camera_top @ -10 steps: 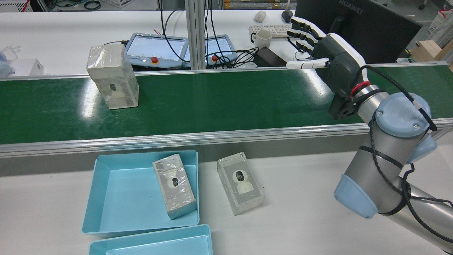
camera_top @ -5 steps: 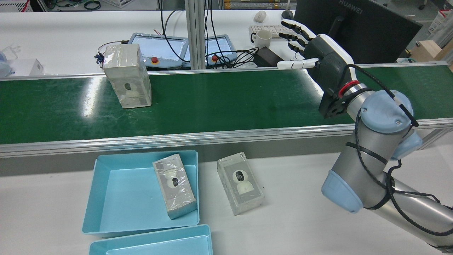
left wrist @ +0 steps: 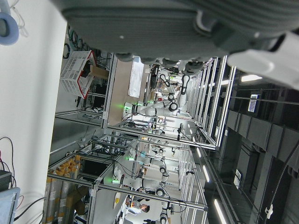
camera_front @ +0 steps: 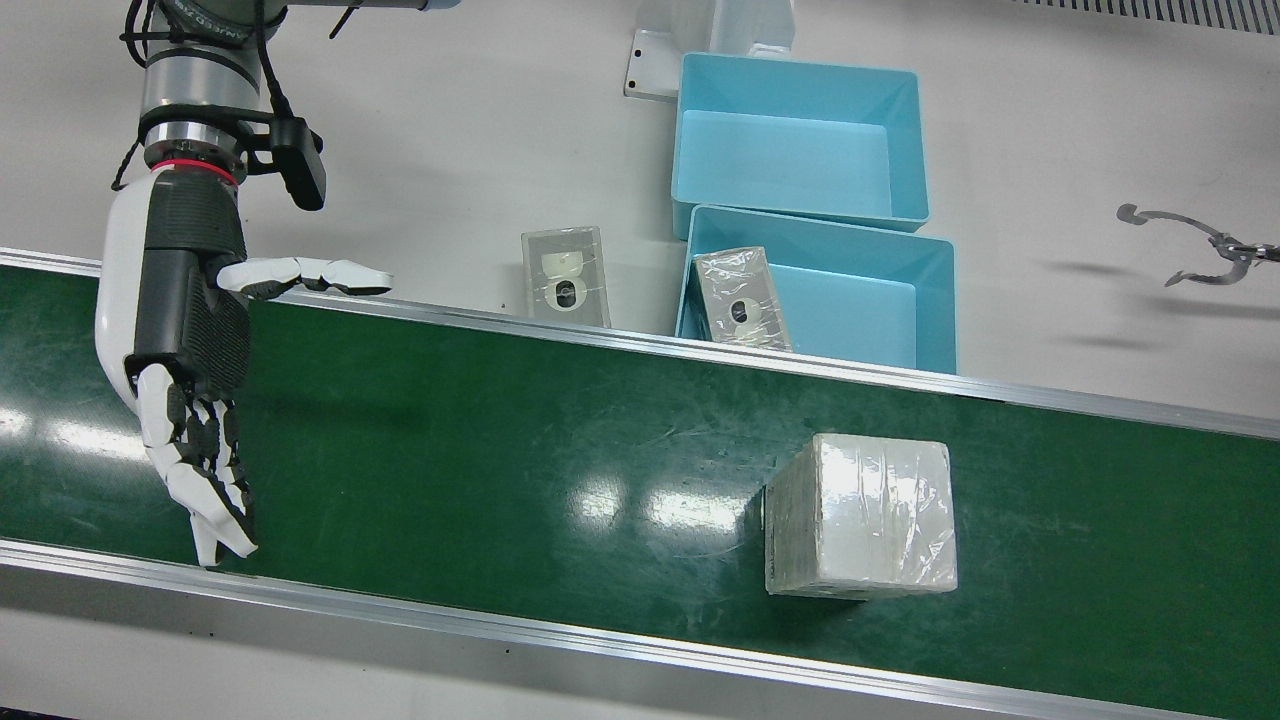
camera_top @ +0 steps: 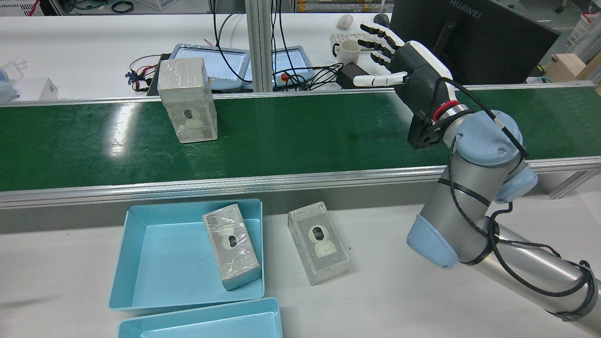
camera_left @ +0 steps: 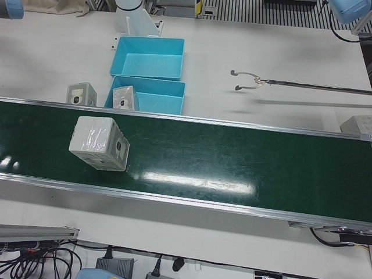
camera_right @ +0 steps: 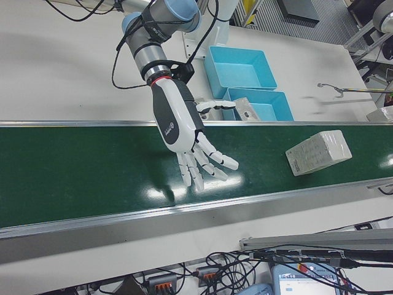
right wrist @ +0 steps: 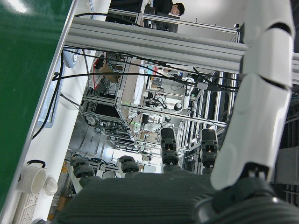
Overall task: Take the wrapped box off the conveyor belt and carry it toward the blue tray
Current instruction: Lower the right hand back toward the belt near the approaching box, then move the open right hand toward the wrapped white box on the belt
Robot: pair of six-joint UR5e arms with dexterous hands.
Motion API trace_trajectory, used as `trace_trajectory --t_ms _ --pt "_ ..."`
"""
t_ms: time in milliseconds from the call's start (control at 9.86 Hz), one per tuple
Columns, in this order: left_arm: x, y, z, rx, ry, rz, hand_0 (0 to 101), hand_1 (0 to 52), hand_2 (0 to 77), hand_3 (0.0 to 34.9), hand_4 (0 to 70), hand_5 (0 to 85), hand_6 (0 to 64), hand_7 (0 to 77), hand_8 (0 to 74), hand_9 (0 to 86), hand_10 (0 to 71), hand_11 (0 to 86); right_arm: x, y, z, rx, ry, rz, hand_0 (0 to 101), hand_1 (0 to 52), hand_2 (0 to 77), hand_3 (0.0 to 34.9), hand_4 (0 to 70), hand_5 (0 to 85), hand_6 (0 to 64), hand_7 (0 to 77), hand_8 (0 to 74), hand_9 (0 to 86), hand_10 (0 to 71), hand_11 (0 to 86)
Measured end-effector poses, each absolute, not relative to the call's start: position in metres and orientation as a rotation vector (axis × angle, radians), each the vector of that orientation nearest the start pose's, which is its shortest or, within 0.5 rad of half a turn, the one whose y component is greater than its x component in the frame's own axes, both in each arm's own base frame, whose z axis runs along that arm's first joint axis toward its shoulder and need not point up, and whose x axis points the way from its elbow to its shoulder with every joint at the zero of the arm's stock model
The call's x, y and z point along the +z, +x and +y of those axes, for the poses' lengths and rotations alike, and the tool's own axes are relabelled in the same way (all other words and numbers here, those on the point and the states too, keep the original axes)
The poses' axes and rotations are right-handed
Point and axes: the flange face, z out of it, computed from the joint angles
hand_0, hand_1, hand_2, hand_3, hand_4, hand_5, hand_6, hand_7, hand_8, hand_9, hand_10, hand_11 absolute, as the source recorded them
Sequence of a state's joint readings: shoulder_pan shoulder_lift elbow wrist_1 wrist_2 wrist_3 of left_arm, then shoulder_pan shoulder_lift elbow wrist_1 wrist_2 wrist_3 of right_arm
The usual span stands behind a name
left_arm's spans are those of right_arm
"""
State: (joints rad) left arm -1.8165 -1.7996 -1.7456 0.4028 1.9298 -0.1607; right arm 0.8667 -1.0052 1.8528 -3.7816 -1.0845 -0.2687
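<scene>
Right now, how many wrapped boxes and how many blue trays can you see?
Wrapped boxes: 3, one standing on the green belt, one leaning in a tray, one lying on the white table.
Blue trays: 2, the near tray and the far tray.
Total: 5 things.
</scene>
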Motion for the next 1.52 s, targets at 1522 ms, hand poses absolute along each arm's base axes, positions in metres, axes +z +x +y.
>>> trace_trajectory --t_ms 1522 --pt "0.522 -0.229 -0.510 -2.244 -0.306 2.225 0 0.0 1.1 0.0 0.0 0.5 0.0 0.5 0.0 0.0 0.0 0.0 0.300 -0.264 -0.580 -2.142 0.064 2.623 43 10.4 14.2 29.9 7.6 20.7 0.0 18.5 1.6 6.5 4.4 6.5"
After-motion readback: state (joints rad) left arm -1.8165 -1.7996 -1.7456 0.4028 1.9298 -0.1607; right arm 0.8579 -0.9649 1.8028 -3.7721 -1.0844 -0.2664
